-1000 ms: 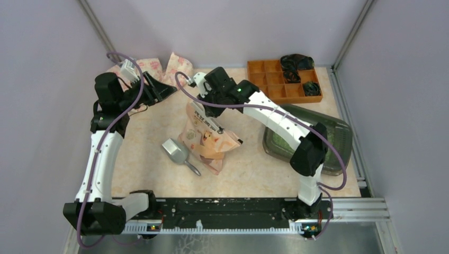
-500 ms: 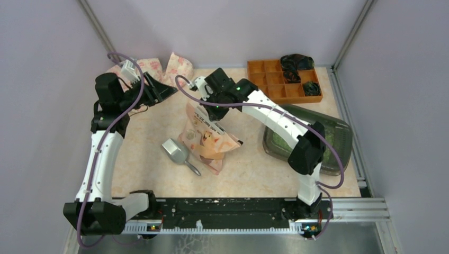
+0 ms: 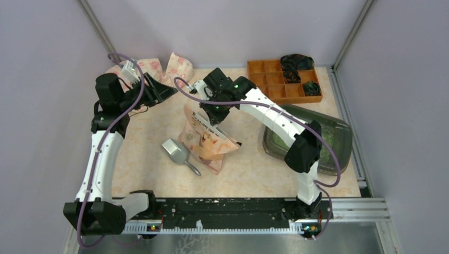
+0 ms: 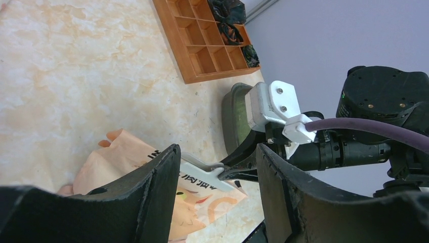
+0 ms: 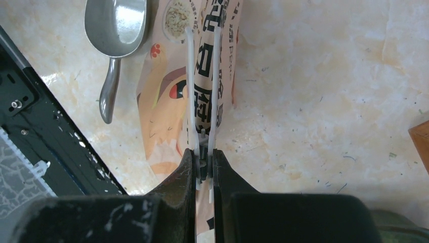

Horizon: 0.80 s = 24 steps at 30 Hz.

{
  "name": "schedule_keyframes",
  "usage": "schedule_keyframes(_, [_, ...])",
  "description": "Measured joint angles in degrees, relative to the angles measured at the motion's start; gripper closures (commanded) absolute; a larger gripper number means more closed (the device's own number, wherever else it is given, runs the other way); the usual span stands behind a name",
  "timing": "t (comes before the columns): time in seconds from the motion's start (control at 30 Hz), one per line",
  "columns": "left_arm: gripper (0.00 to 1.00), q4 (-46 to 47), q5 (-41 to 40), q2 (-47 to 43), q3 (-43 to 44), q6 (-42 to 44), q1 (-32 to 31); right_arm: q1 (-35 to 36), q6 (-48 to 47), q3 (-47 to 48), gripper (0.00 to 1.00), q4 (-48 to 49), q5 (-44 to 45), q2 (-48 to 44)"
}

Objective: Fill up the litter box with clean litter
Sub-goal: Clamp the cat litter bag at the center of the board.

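Note:
The dark grey-green litter box (image 3: 343, 138) lies at the right, with light-green clean litter (image 3: 277, 139) inside, partly hidden by my right arm. Its rim shows in the left wrist view (image 4: 231, 115). A pink printed bag (image 3: 207, 142) lies mid-table, its top closed by a white clip (image 5: 189, 91), which also shows in the left wrist view (image 4: 203, 171). My right gripper (image 3: 213, 109) (image 5: 204, 164) is shut on the clip's handles. My left gripper (image 3: 165, 91) (image 4: 217, 152) is open and empty, held above the table at the back left, pointing at the bag.
A grey scoop (image 3: 178, 152) (image 5: 115, 25) lies just left of the bag. An orange compartment tray (image 3: 275, 80) (image 4: 201, 41) with dark items stands at the back right. Other pink bags (image 3: 178, 64) lie behind the left gripper. A black rail (image 3: 227, 209) runs along the near edge.
My right wrist has shifted a little nearer while gripping the clip, and the bag's top has moved with it. The left arm has not moved.

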Motion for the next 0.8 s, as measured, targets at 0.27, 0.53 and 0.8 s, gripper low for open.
schedule_keyframes(0.27, [0.37, 0.00, 0.04, -0.09, -0.02, -0.22, 0.00, 0.00, 0.11, 2.14, 1.00, -2.56, -0.35, 2.99])
schedule_keyframes(0.53, [0.37, 0.02, 0.28, -0.42, -0.09, -0.22, 0.00, 0.00, 1.07, 4.20, 1.00, -5.01, -0.26, 5.01])
schedule_keyframes(0.8, [0.37, 0.07, 0.59, -0.83, -0.28, -0.24, 0.00, 0.00, 1.64, 6.78, 1.00, -7.21, 0.28, 6.84])
